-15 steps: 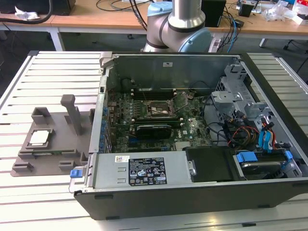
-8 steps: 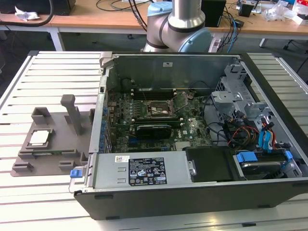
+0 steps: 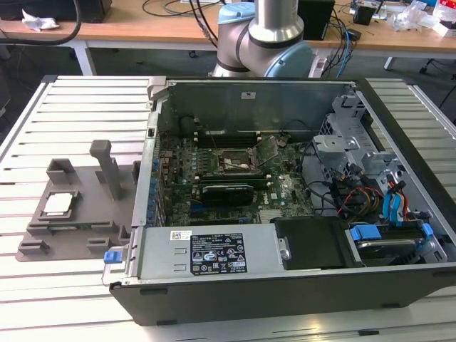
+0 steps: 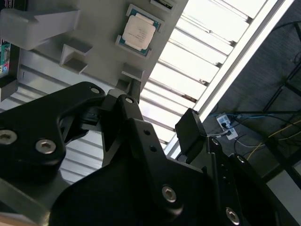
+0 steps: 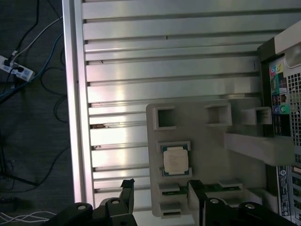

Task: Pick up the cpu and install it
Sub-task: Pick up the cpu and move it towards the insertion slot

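While the cpu lies in its tray, gripper fingers apart and empty.

Exterior view: the cpu [image 3: 57,203], silvery top up, lies flat in a square recess of the gray plastic tray [image 3: 98,212] on the slatted metal table [image 3: 71,107], to the exterior view's left of the opened computer case [image 3: 285,285]; the motherboard socket [image 3: 235,164] inside the case is well apart from it; the robot arm [image 3: 274,28] stands behind the case. First wrist view: the gripper [image 5: 161,184] has both fingers spread, nothing between them, clear of the cpu [image 5: 175,158] seated in the tray [image 5: 211,160]. Second wrist view: the gripper [image 4: 153,117] is likewise spread and empty; the cpu [image 4: 139,30] rests in the tray [image 4: 94,23], untouched.
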`<control>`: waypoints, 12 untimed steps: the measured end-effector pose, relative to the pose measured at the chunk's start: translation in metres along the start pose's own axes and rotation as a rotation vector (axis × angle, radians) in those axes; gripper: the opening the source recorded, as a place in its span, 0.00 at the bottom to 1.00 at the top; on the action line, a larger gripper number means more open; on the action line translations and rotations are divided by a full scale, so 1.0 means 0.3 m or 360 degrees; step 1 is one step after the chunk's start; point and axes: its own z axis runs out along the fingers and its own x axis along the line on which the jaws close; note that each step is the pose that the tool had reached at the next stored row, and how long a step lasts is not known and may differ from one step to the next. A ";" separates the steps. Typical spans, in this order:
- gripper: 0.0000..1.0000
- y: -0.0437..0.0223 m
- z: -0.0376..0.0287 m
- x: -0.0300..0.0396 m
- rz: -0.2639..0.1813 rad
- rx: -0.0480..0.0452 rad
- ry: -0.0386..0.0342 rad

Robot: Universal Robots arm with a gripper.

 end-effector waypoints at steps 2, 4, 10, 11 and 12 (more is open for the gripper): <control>0.57 0.000 0.005 0.000 0.0000 0.0000 0.0000; 0.57 0.000 0.011 0.000 0.0000 0.0001 0.0000; 0.57 -0.001 0.025 0.001 0.0000 0.0001 0.0000; 0.57 -0.001 0.029 0.001 0.0000 0.0001 0.0000; 0.57 -0.001 0.033 0.001 0.0000 0.0001 0.0000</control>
